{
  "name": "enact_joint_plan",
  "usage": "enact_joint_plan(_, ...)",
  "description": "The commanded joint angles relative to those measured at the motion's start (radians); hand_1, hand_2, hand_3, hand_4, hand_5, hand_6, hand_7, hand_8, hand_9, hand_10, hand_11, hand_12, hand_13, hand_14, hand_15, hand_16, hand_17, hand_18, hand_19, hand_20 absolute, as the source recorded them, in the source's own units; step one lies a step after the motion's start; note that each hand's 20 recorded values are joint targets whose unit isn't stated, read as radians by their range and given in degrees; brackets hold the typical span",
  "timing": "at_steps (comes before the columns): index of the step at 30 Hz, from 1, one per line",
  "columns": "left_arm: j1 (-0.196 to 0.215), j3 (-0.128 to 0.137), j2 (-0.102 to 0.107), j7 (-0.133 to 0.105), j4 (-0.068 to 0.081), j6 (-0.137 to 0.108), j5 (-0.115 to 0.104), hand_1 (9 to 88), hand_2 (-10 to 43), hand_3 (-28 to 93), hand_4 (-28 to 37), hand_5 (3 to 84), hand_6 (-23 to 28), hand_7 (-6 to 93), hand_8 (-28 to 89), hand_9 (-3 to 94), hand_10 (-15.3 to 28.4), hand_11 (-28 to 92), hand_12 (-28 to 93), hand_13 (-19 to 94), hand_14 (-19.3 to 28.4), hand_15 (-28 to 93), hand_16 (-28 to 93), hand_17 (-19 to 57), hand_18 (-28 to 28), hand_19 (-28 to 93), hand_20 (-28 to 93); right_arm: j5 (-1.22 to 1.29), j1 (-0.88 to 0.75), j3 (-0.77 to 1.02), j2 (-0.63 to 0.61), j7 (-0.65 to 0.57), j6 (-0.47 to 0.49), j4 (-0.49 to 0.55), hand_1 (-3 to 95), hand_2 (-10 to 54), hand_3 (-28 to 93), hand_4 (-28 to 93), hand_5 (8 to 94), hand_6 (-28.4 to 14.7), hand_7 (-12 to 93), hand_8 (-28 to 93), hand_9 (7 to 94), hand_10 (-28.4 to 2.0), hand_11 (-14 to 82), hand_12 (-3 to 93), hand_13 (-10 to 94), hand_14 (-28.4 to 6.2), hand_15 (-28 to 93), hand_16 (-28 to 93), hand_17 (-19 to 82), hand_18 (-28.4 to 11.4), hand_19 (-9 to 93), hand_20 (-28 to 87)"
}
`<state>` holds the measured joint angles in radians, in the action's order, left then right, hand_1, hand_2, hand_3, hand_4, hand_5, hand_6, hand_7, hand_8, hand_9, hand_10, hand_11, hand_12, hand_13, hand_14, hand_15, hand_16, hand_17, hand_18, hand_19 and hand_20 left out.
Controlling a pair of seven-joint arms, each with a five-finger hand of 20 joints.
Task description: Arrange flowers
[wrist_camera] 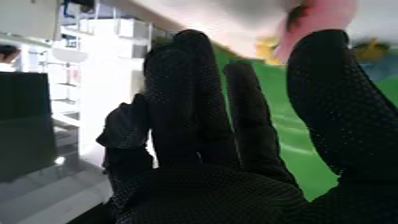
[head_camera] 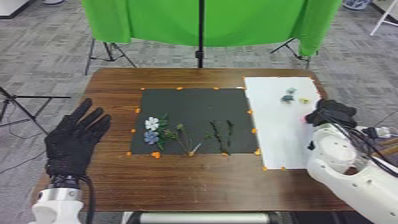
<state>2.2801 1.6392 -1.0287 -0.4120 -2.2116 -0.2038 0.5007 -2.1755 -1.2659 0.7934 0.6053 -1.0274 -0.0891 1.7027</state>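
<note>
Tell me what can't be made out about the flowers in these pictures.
Pink flower: head view, partly hidden by the black-gloved right hand; right wrist view, cut off by the top edge.
Small yellow flower: head view, petals too small.
Thin dark-green stems on the flat black mat: head view, leaves or buds too small to tell.

No legible text, labels, brands, numbers or signs in head view or right wrist view.
</note>
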Motion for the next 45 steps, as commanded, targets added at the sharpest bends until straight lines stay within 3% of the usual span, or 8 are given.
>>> enact_joint_plan(1, 0.017, 0.003, -0.004, -0.002, 0.003, -0.006, -0.002, 22.5, 5.7, 81, -26.5, 38.2, 9.3, 10.1, -9, 33.1, 19.1, 23, 10, 23, 25.9, 45, -8, -10.8, 24.2, 51, 14, 0.012, -0.017, 0.011, 0.023, 0.044, 0.035, 0.016, 37.4, -9.5, 80, -28, 46.1, 0.9, 16, -13, 60.5, -16.1, 31.7, 14.2, 54, -12.8, 78, 10, 19, -24.9, 89, 56)
enact_joint_plan(9, 0.014, 0.009, -0.015, 0.012, 0.001, -0.004, 0.001, 22.6, 5.7, 81, -26.4, 38.3, 9.5, 10.3, -9, 33.2, 19.2, 23, 10, 23, 26.0, 45, -8, -10.7, 24.2, 51, 14, 0.005, 0.004, -0.052, 0.039, 0.008, 0.006, -0.017, 43.7, -9.5, 77, -28, 63.8, 5.6, 17, -14, 72.8, -12.7, 27.4, 14.6, 63, -9.6, 73, 12, 24, -26.3, 88, 56)
enact_joint_plan(13, 0.018, 0.0, -0.005, -0.017, 0.003, -0.008, -0.008, 22.6, 5.7, 81, -26.4, 38.3, 9.5, 10.3, -9, 33.1, 19.1, 23, 10, 23, 25.9, 45, -8, -10.8, 24.2, 51, 14, -0.042, 0.038, -0.116, 0.023, 0.001, -0.149, -0.034, 57.1, -9.5, 64, -28, 83.5, 4.5, 16, 0, 89.4, -7.4, 11.3, 28.7, 75, -4.5, 63, 23, 30, -25.0, 92, 53)
enact_joint_plan(21, 0.022, 0.023, -0.004, -0.02, 0.014, 0.004, -0.008, 22.4, 5.8, 81, -26.2, 38.4, 9.6, 10.3, -9, 33.2, 19.2, 23, 10, 23, 25.9, 45, -8, -10.8, 24.2, 51, 14, -0.103, 0.123, -0.173, 0.021, 0.062, -0.303, 0.105, 61.7, -9.5, 65, -28, 91.5, 2.3, 17, 3, 93.7, -5.6, 19.5, 27.4, 85, -2.0, 60, 24, 37, -23.1, 93, 54)
enact_joint_plan(27, 0.04, 0.046, -0.024, 0.001, 0.007, -0.006, -0.007, 22.4, 5.8, 81, -26.4, 38.4, 9.6, 10.3, -9, 33.1, 19.1, 23, 10, 23, 25.9, 45, -8, -10.8, 24.2, 51, 14, -0.058, 0.165, -0.187, 0.214, 0.233, -0.238, 0.179, 60.9, -9.5, 67, -28, 91.7, 2.0, 16, 4, 93.7, -5.7, 20.0, 27.4, 85, -2.0, 59, 26, 37, -23.1, 93, 54)
enact_joint_plan(33, 0.037, 0.05, -0.042, 0.024, 0.0, -0.006, 0.001, 22.3, 5.9, 81, -26.6, 38.4, 9.5, 10.3, -9, 33.1, 19.1, 23, 10, 23, 25.9, 45, -8, -10.8, 24.2, 51, 14, -0.018, 0.255, -0.311, 0.403, 0.358, -0.177, 0.114, 59.7, -9.5, 68, -28, 91.3, 2.1, 16, 4, 93.7, -5.8, 19.6, 27.7, 85, -2.4, 59, 26, 37, -22.8, 93, 54)
enact_joint_plan(39, 0.038, 0.048, -0.03, 0.017, -0.008, -0.022, -0.005, 22.3, 6.0, 81, -26.7, 38.4, 9.5, 10.3, -9, 33.2, 19.2, 23, 10, 23, 25.9, 45, -8, -10.8, 24.2, 51, 14, -0.077, 0.204, -0.246, 0.598, 0.479, 0.006, -0.002, 58.5, -9.5, 69, -28, 90.2, 2.5, 17, 5, 93.7, -6.3, 18.8, 29.0, 82, -3.2, 62, 25, 35, -21.9, 93, 53)
enact_joint_plan(45, 0.005, 0.045, -0.019, 0.036, 0.005, -0.011, 0.003, 22.1, 6.0, 81, -26.6, 38.4, 9.5, 10.3, -9, 33.3, 19.2, 23, 10, 23, 26.0, 45, -8, -10.7, 24.2, 51, 14, -0.103, 0.233, -0.29, 0.65, 0.476, 0.037, -0.044, 57.5, -9.5, 70, -28, 88.7, 2.6, 17, 4, 93.7, -6.5, 17.4, 32.2, 78, -4.5, 67, 23, 32, -21.5, 93, 54)
